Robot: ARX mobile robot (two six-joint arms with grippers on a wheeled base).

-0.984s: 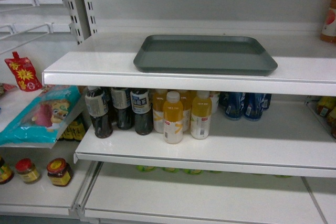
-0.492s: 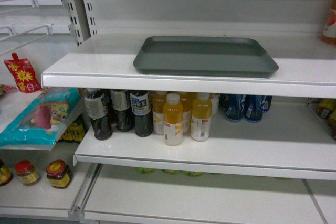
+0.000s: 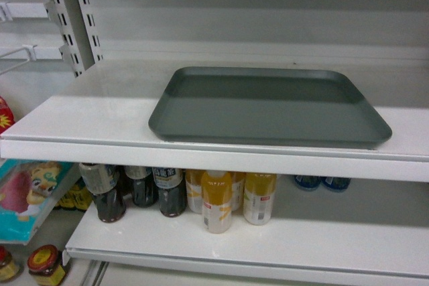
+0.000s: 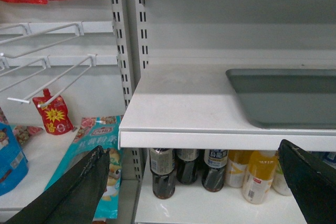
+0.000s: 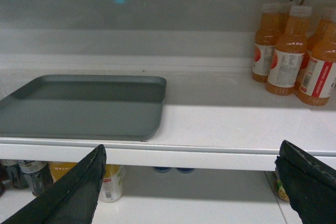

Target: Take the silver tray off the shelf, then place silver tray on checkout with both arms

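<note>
The silver tray [image 3: 268,108] lies flat on the white shelf [image 3: 87,118], its near rim close to the front lip. The left wrist view shows the tray [image 4: 286,98] at the right, on the shelf [image 4: 178,108]. My left gripper [image 4: 191,148] is open, level with the lip and left of the tray, holding nothing. The right wrist view has the tray [image 5: 79,106] at the left on the shelf [image 5: 231,124]. There my right gripper [image 5: 192,146] is open in front of the lip, right of the tray. Neither gripper shows in the head view. The checkout is out of view.
Orange juice bottles [image 5: 289,51] stand on the same shelf, right of the tray. Below are dark bottles [image 3: 134,189] and yellow bottles [image 3: 218,199]. Slotted uprights [image 3: 67,18] rise at the left, with wire hooks [image 4: 52,82], a snack bag [image 3: 27,195] and jars [image 3: 47,266] beyond.
The head view has closed in on the shelf: the tray looms larger and lower in frame, and the lowest board has slid downward to the frame edge.
</note>
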